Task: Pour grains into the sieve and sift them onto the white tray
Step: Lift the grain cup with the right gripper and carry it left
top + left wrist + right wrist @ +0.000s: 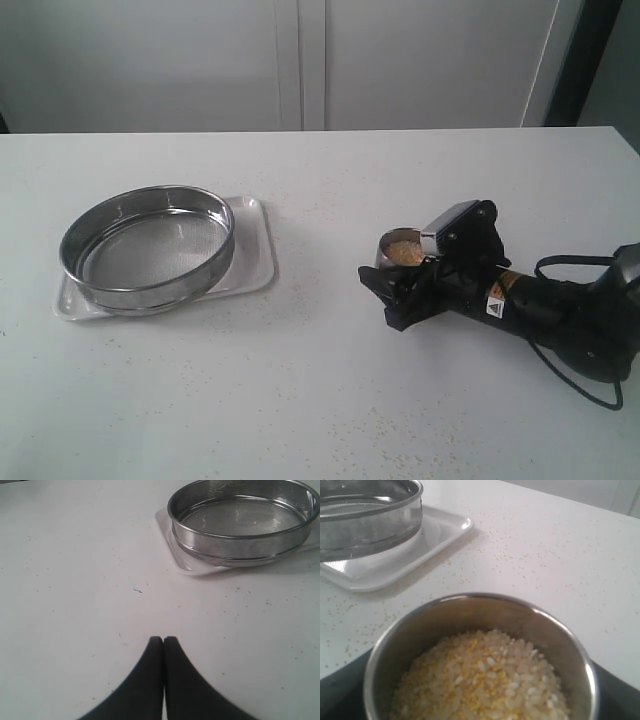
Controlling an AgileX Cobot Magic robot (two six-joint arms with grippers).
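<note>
The sieve (147,245) stands on the white tray (255,255) at the left of the table; its mesh looks bare. My right gripper (405,285) lies low at centre right, shut on a small steel cup (384,262) filled with grains (403,250). In the right wrist view the cup (470,601) fills the foreground, heaped with yellow and whitish grains (485,680), dark fingers (340,685) on either side of it, with the sieve (365,520) and tray (432,535) beyond. My left gripper (163,640) is shut on nothing above bare table, short of the sieve (235,520) and tray (180,562); it is outside the exterior view.
Stray grains (400,430) speckle the table near its front edge and stray grains (510,555) lie beside the tray. A black cable (575,262) loops behind the right arm. Pale cabinet doors (300,60) stand behind the table's far edge.
</note>
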